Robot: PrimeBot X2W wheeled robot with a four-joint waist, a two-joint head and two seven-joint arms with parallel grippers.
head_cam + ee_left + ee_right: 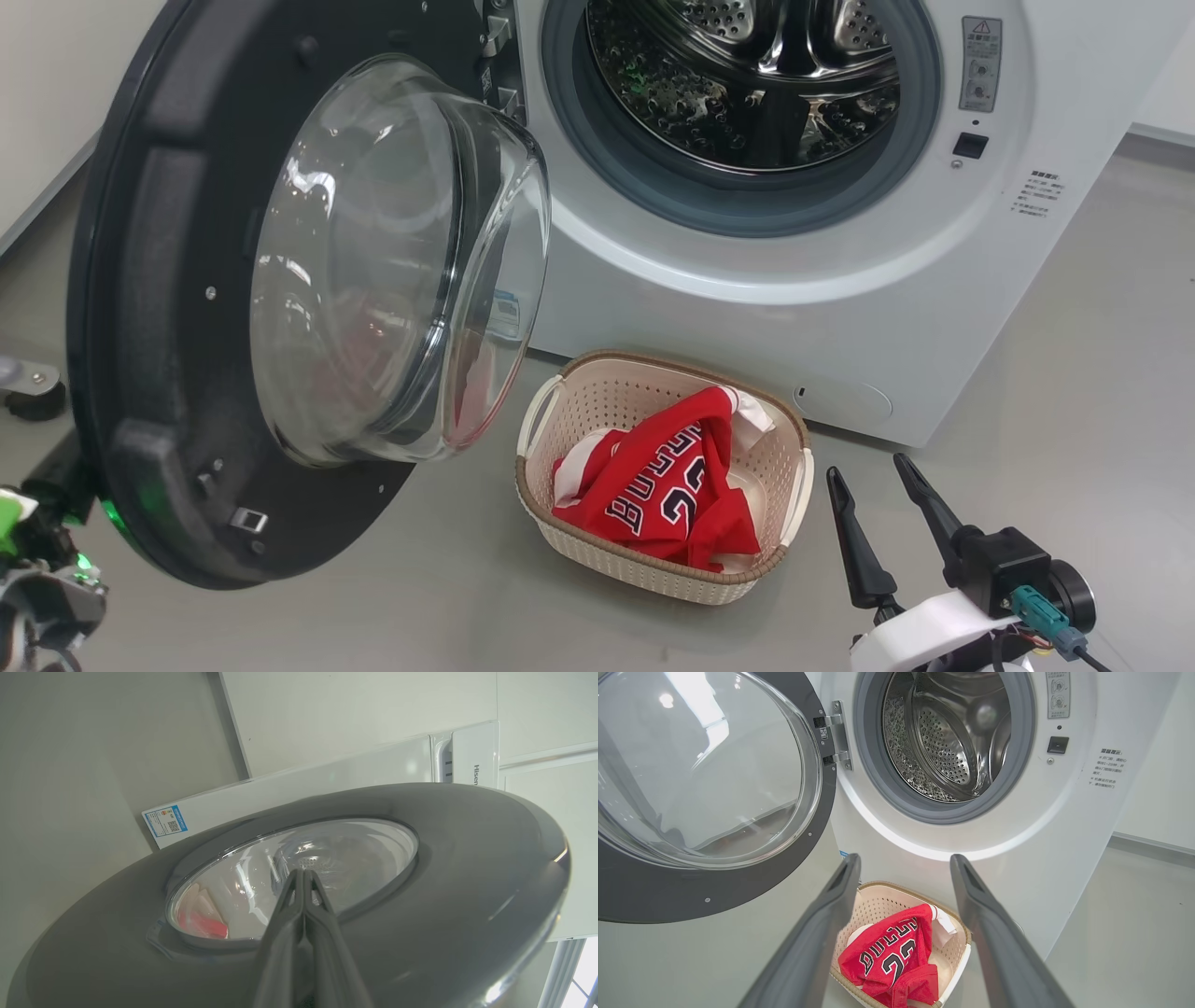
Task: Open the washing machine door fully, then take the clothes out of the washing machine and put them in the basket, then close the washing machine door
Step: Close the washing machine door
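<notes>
The right claw is held open at the lower right of the head view. Its two long dark fingers are spread in a V and pointed up and slightly left. They are carried on a black block above a white wrist shell, with a teal connector plugged in beside it. The left claw is seen closed in its own wrist view, fingers pressed together at the tips. The left wrist is seen at the head view's lower left edge.
</notes>
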